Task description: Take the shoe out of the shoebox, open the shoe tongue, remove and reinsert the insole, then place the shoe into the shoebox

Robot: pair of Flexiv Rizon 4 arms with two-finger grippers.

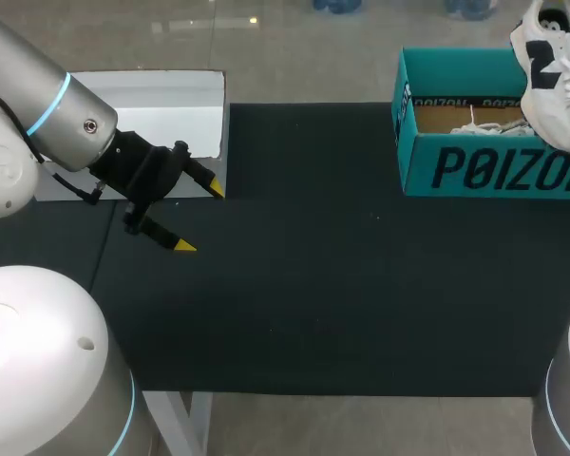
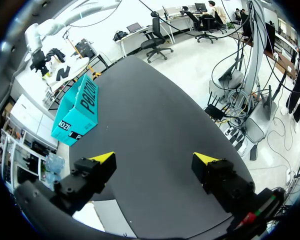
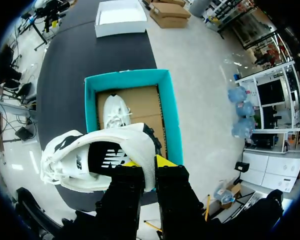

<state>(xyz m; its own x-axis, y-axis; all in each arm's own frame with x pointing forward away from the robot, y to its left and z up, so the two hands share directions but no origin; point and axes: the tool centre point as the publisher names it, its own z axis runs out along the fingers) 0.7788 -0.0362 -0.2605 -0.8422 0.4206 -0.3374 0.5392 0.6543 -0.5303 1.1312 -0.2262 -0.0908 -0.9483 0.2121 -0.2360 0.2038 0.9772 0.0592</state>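
Observation:
A white sneaker with a dark side mark hangs above the far right end of the teal shoebox. In the right wrist view my right gripper is shut on the rim of this sneaker at its opening, and the open shoebox lies below. A second white shoe rests on the box's cardboard floor. My left gripper hovers open and empty over the mat's left edge, far from the box. From the left wrist view, that gripper faces the distant shoebox and lifted sneaker.
A black mat covers the table. A white box lid lies at the back left, just behind my left gripper. The same lid shows beyond the shoebox in the right wrist view.

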